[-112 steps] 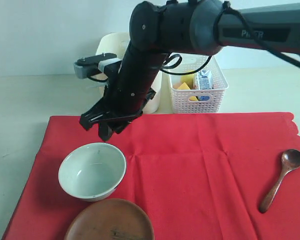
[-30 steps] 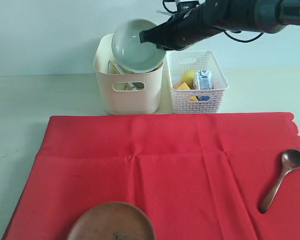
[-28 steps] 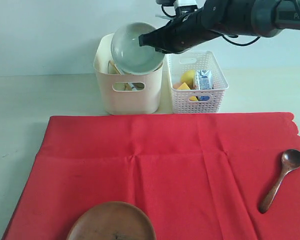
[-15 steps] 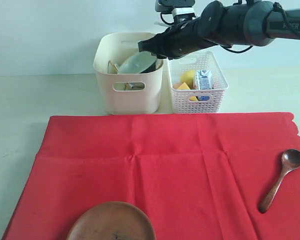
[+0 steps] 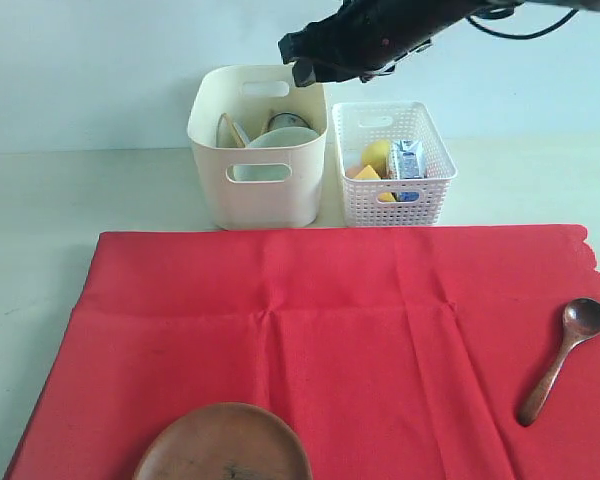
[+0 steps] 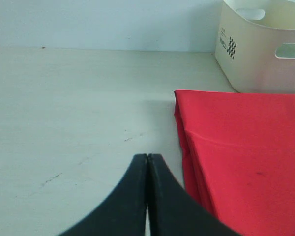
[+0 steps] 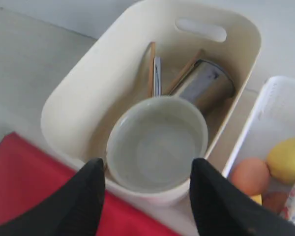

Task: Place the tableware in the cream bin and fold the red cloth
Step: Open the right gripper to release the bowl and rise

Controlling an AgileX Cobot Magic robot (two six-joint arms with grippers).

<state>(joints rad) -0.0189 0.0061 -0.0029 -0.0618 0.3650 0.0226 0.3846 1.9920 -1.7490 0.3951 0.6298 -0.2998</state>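
Note:
The pale greenish-white bowl point(image 5: 280, 137) point(image 7: 156, 142) lies inside the cream bin point(image 5: 258, 190) point(image 7: 78, 93), beside a steel cup point(image 7: 204, 84) and a knife point(image 7: 157, 76). My right gripper point(image 5: 302, 62) point(image 7: 146, 167) hovers above the bin's far right corner, open and empty. The red cloth point(image 5: 340, 330) lies spread flat in front of the bins. On it rest a brown wooden plate point(image 5: 222, 445) at the front edge and a wooden spoon point(image 5: 563, 358) at the right. My left gripper point(image 6: 148, 157) is shut and empty over bare table beside the cloth's corner point(image 6: 182, 96).
A white perforated basket point(image 5: 393, 165) stands right of the bin and holds a lemon point(image 5: 376, 155), a blue carton point(image 5: 408, 160), an egg point(image 7: 249, 176) and cheese point(image 5: 365, 173). A pale wall rises behind both containers.
My right gripper has let go of the bowl, which dropped into the cream bin and settled upright. The gripper opened and rose away above the bin.

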